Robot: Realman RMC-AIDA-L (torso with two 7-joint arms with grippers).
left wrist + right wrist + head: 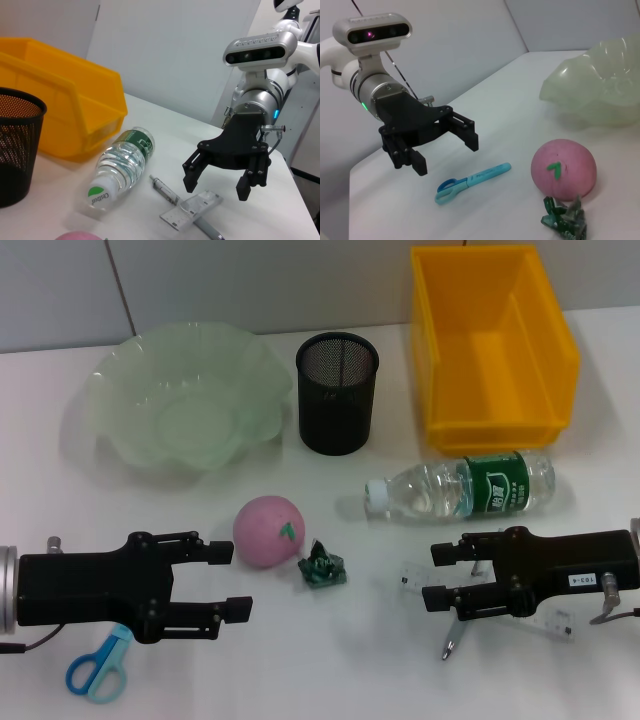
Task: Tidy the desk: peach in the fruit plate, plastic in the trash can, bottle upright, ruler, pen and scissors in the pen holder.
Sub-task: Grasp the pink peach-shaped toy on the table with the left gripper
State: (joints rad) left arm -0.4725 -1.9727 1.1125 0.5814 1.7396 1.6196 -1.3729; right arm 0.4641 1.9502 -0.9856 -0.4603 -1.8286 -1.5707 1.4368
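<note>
A pink peach [268, 531] [563, 169] lies on the white desk, with a crumpled green plastic scrap [323, 568] [565, 218] just beside it. The clear bottle [465, 488] [120, 162] lies on its side. My left gripper [230, 580] [446, 156] hovers open, left of the peach. Blue scissors [100, 665] [470, 179] lie beneath that arm. My right gripper [437, 576] [216, 189] stands open over the clear ruler [408, 576] [192, 209] and the pen [449, 643] [165, 189], which cross each other. The green fruit plate [130, 410] and the black mesh pen holder [337, 392] stand at the back.
A yellow bin [490, 340] [60, 115] stands at the back right, just behind the bottle. The pen holder sits between the plate and the bin. The wall runs close behind them.
</note>
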